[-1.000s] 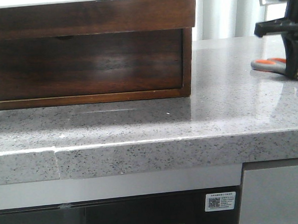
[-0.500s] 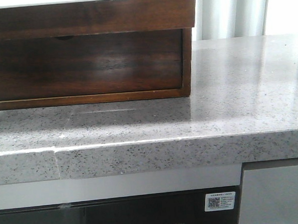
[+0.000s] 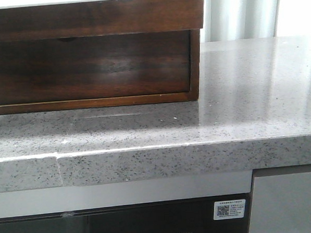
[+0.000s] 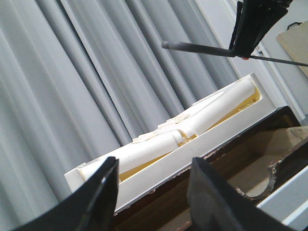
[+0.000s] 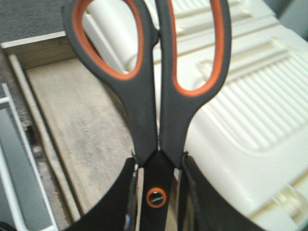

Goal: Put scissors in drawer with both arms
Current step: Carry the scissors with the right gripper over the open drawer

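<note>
The scissors [image 5: 144, 82], grey handles lined with orange, are gripped at the pivot by my right gripper [image 5: 158, 166]. Their finger loops point away from the wrist. They hang over the open drawer's pale wooden floor [image 5: 82, 130]. In the left wrist view the scissors [image 4: 197, 48] show edge-on, held by the right arm's black fingers [image 4: 250, 29] above the drawer's dark wood front [image 4: 231, 154]. My left gripper [image 4: 155, 166] is open and empty, close to that front. In the front view the drawer front [image 3: 88, 18] shows at the top left; no arm or scissors appear there.
A white ribbed plastic tray [image 5: 250, 110] fills part of the drawer; white rolls [image 4: 159, 149] lie in it. Below the drawer is a second dark front [image 3: 90, 67] with a small notch. The speckled grey countertop [image 3: 237, 91] runs to the front edge. Grey curtains hang behind.
A second ago the right gripper stood over the scissors at the counter's right edge in the front view. Both have since left that view.
</note>
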`<state>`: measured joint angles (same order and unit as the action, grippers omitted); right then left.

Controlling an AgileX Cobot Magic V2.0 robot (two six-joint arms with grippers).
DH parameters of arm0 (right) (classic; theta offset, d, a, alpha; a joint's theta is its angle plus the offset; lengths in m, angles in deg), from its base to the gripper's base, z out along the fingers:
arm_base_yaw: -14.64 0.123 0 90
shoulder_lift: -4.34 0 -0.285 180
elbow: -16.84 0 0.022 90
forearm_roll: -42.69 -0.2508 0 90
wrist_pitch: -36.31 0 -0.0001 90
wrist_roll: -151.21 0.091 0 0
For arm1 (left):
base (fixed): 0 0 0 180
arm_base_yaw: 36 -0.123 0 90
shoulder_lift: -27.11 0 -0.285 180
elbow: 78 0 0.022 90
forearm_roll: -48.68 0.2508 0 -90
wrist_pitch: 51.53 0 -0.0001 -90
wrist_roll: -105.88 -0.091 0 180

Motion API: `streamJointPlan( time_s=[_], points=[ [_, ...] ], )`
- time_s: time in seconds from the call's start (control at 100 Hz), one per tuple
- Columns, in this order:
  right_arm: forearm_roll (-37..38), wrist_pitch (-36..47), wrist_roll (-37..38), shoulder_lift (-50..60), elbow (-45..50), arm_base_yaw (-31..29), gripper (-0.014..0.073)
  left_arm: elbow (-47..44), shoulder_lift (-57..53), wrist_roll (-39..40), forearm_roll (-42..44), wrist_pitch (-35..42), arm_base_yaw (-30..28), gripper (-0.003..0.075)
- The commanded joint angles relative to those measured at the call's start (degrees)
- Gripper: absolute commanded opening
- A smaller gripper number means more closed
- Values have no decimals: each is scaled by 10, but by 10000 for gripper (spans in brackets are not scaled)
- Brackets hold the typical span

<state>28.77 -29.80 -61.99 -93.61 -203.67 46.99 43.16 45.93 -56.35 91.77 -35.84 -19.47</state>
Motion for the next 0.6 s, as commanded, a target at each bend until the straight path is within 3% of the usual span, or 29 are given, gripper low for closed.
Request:
streamJointPlan(
  time_s=[0.0,0.25,0.59],
  points=[
    [-7,37,-35,6,-18,29,-66,16,6,7,-15,23,2,315],
    [-7,38,-61,-47,-18,76,-66,16,6,7,-15,23,2,315],
    [-4,36,-64,-103,-18,84,-66,16,6,7,-15,23,2,315]
  ],
)
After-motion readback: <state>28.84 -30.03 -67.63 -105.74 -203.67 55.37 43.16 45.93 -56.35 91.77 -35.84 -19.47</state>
